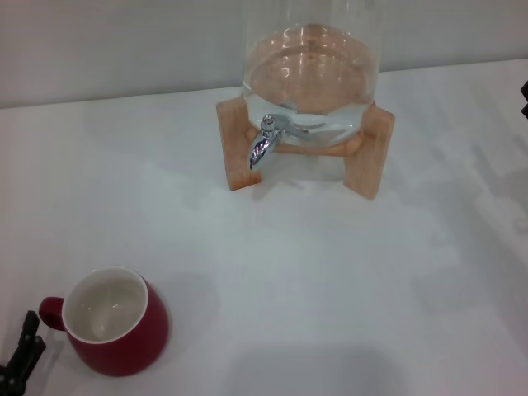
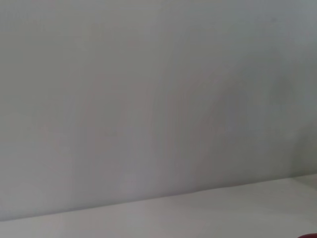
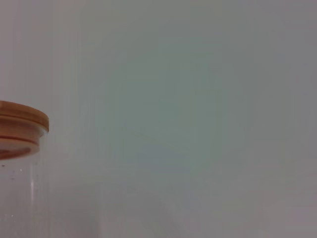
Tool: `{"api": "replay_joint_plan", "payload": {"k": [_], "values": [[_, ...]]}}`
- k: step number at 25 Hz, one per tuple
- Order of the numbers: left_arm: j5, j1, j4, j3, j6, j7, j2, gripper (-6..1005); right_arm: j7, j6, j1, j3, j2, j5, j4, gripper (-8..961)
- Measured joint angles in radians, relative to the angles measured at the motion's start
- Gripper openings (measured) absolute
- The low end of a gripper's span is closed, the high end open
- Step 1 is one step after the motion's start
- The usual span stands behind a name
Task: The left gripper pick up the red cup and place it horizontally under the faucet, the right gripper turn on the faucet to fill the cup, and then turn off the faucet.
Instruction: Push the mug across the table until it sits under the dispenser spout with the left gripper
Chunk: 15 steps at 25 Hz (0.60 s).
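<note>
The cup stands near left on the table, faucet far behind.

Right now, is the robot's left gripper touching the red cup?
Apart. In the head view, the left gripper sits just beside the red cup's handle, with a thin strip of white table showing between them.

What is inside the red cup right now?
The red cup stands upright and open; its white inside looks empty and nothing covers it. The left gripper sits beside its handle.

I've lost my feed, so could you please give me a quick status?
Left gripper beside red cup's handle, not holding. Right gripper barely in view. Cup upright, far from faucet. Path clear.
</note>
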Motion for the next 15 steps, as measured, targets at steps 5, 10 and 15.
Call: {"api": "replay_joint_plan", "payload": {"k": [5,10,15], "values": [[0.001,0.004,0.000,0.001,0.000,0.002,-0.001,878,0.000,-0.001,0.000,0.000,0.000,0.000,0.000,791],[0.002,0.002,0.001,0.023,-0.001,0.003,-0.001,878,0.000,-0.002,0.000,0.000,0.000,-0.001,0.000,792],[-0.001,-0.003,0.002,0.036,-0.001,0.003,0.000,878,0.000,-0.002,0.000,0.000,0.000,-0.002,0.000,792]]}}
